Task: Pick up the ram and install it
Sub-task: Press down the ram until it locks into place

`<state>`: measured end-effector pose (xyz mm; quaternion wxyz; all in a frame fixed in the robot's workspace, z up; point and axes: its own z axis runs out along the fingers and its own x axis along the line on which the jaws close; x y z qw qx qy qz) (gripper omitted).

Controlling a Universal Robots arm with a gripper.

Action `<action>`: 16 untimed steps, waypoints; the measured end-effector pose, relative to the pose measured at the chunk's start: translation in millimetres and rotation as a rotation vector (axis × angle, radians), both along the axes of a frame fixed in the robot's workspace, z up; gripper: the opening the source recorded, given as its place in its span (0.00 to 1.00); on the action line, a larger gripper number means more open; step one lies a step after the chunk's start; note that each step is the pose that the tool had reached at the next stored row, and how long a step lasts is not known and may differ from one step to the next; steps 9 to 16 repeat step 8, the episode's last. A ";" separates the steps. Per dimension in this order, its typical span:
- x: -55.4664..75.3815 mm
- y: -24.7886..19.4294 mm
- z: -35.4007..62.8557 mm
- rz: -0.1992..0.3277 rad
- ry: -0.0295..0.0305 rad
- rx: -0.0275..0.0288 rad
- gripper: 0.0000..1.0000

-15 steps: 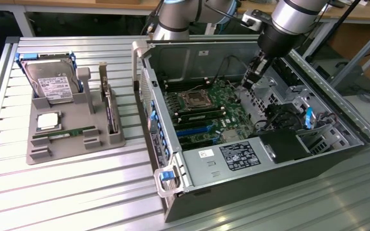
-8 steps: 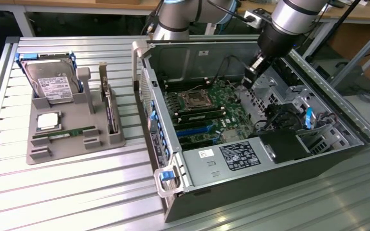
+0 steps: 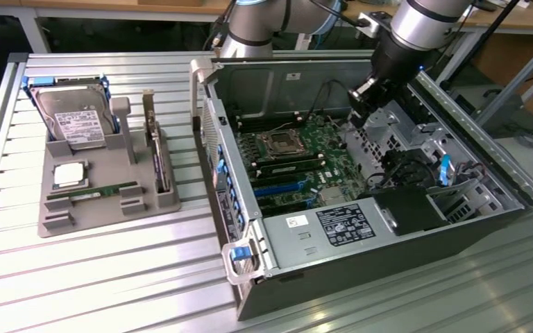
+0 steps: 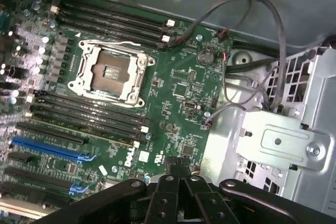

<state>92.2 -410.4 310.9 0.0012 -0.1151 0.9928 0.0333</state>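
The ram (image 3: 94, 193), a thin green stick, lies in a groove at the front of the grey holder tray (image 3: 100, 218) on the exterior view's left. My gripper (image 3: 360, 116) hangs inside the open computer case (image 3: 359, 229), above the motherboard (image 3: 304, 163) and far from the tray. In the wrist view my gripper (image 4: 181, 178) is shut, its black fingers pressed together with nothing between them. Below it lie the motherboard (image 4: 178, 98), the empty processor socket (image 4: 110, 72) and the black memory slots (image 4: 84, 111). A green strip runs along one slot (image 3: 288, 165) beside the socket.
The tray also carries a hard drive (image 3: 74, 118), a square silver processor chip (image 3: 69, 175) and an upright card (image 3: 158, 156). Loose cables (image 4: 247, 77) and a metal bracket (image 4: 283, 140) sit close to my gripper. The arm's base (image 3: 252, 28) stands behind the case.
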 end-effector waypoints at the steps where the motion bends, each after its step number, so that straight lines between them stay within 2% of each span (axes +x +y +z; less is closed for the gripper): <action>1: 0.0 0.0 -0.2 -0.036 0.0000 0.0000 0.10; 2: 0.0 0.0 -0.4 -0.072 0.0000 0.0002 0.10; 3: 0.0 0.0 -0.8 -0.137 0.0000 0.0001 0.10; 5: 0.0 0.2 -1.1 -0.192 0.0001 0.0004 0.10; 16: 0.0 0.1 -1.0 -0.192 0.0000 0.0002 0.10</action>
